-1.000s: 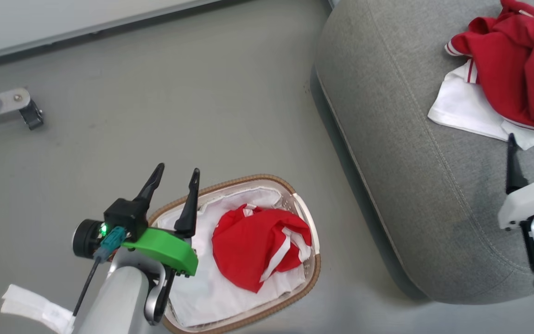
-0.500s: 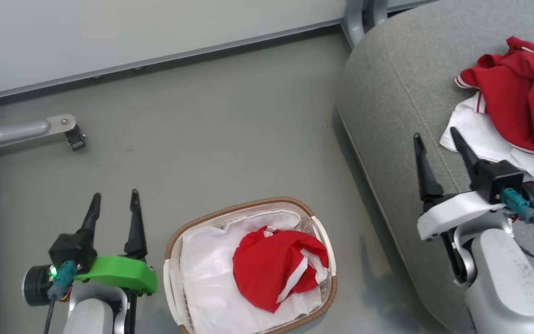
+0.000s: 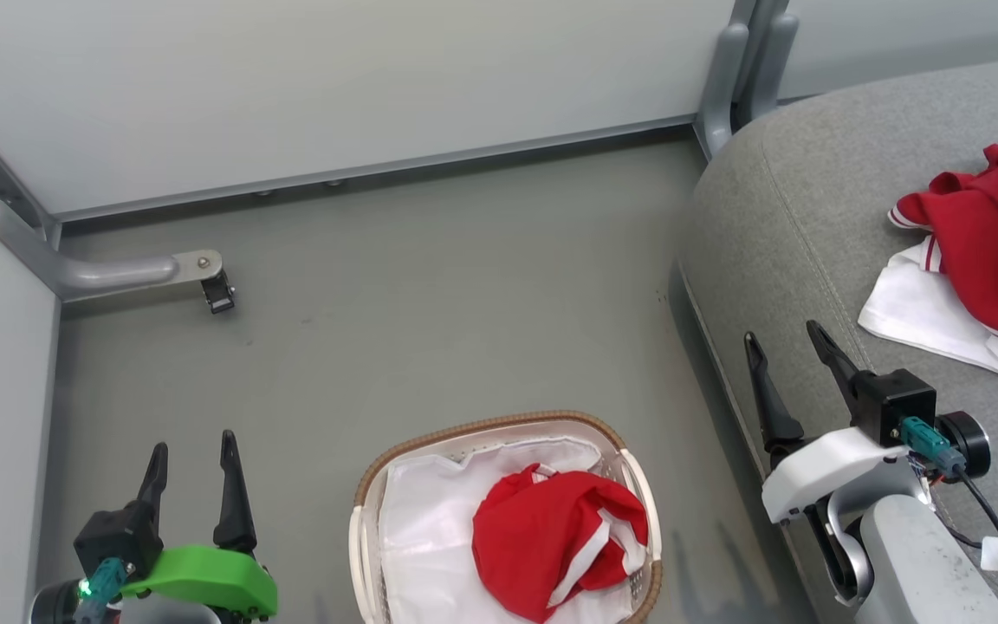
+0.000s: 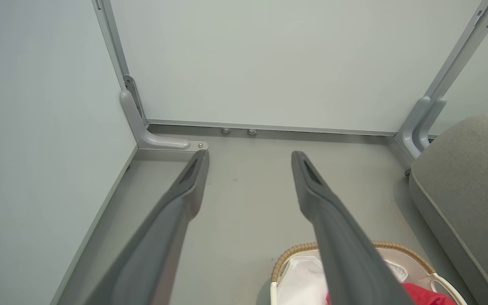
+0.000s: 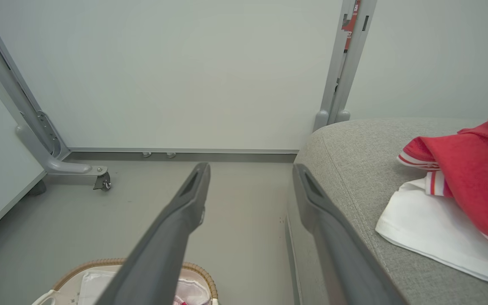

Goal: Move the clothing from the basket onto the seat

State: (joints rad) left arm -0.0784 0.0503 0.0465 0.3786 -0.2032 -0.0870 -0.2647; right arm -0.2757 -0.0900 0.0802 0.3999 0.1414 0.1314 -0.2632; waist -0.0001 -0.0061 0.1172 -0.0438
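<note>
Basket (image 3: 482, 421): oval, white perforated plastic w/ brown woven-look rim, white liner (image 3: 425, 537) crumpled inside. One red garment (image 3: 551, 546) w/ white stripes sits bunched in the basket's right half, on the liner. Seat (image 3: 793, 225): big grey fabric cushion, rounded corner, stitched seam near the edge. On it, well apart from the basket, a second red garment (image 3: 997, 243) w/ striped cuff lies heaped over a flat white piece (image 3: 923, 316) (smooth, sheet-like).

L gripper (image 3: 193, 440): two long dark tapered fingers spread apart, nothing btwn them, over the floor left of the basket; green plastic shell behind them. R gripper (image 3: 783, 334): fingers likewise apart & empty, by the seat's left edge; white shell.

Floor (image 3: 430, 295): smooth grey, matte, a few small specks. Room: pale partition panels (image 3: 334, 78) in grey metal frames, a curved metal foot (image 3: 118, 273) w/ small caster at left, an upright post (image 3: 737, 78) beside the seat's corner.
</note>
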